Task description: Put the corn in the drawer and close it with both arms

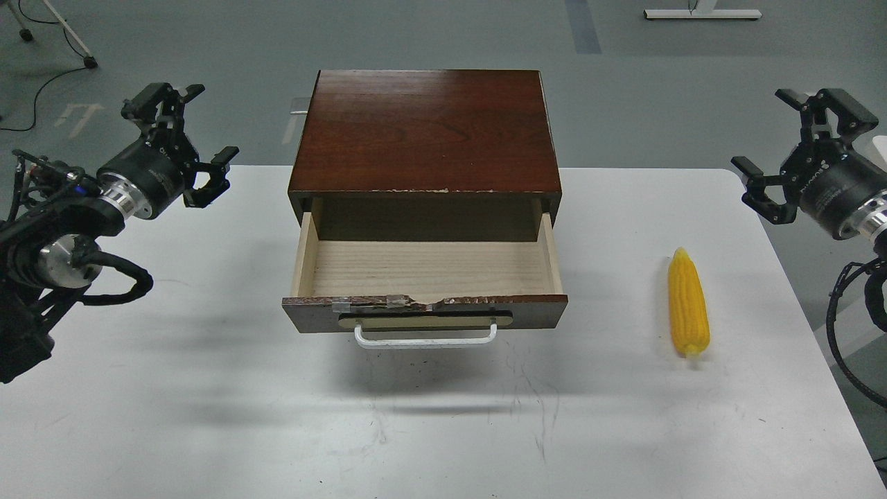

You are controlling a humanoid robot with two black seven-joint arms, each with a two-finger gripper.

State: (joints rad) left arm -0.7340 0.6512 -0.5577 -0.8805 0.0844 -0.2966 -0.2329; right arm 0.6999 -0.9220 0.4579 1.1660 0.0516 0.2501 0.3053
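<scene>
The corn [687, 303] is a bright yellow cob lying on the white table at the right, pointed end away from me. The drawer [424, 313] stands pulled out of the dark wood cabinet [424, 132]; its pale wood inside holds nothing and its white bar handle [425, 339] faces me. My left gripper [206, 123] is open and empty, raised left of the cabinet. My right gripper [766, 132] is open and empty, raised at the right edge, beyond and right of the corn.
The white table [208, 388] ends at the right just past the corn. Black cables [842, 333] hang off the right arm beside that edge. Grey floor lies behind the cabinet.
</scene>
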